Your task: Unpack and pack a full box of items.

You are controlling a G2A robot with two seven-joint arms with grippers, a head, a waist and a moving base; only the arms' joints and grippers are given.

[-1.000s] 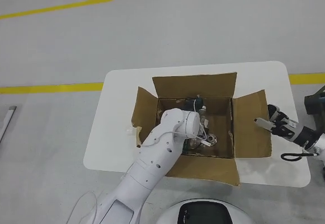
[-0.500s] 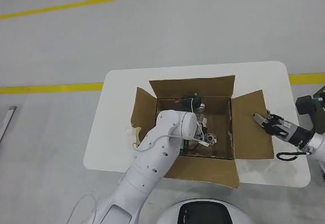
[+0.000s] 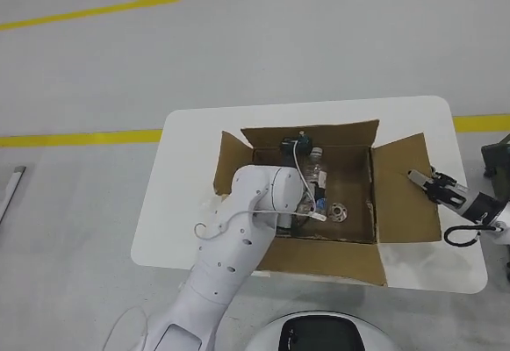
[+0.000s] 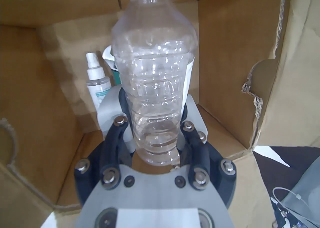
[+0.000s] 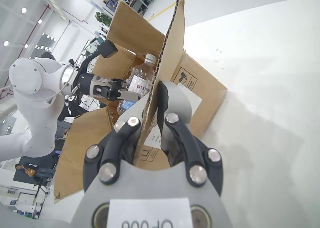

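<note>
An open cardboard box [image 3: 307,136] stands on the white table [image 3: 184,175]. My left gripper [image 4: 152,103] is inside the box [image 4: 225,51], shut on the lower part of a clear plastic bottle [image 4: 155,68] with a white cap. The bottle [image 3: 317,164] is tilted well over above the box floor. The right gripper [image 5: 152,98] straddles the edge of the box's right flap [image 5: 172,26], its fingers closed on the cardboard. From above, this gripper [image 3: 421,178] sits at the flap's outer edge. The bottle [image 5: 140,78] and the left gripper [image 5: 117,88] show past the flap.
A small white spray bottle [image 4: 96,78] lies on the box floor behind the held bottle. A small round metallic item [image 3: 336,211] lies on the box floor. Bare table lies left of the box and along the front right corner [image 3: 439,263].
The box has shifted to the right and turned slightly, with the right gripper on its flap. The left arm rose, lifting the bottle.
</note>
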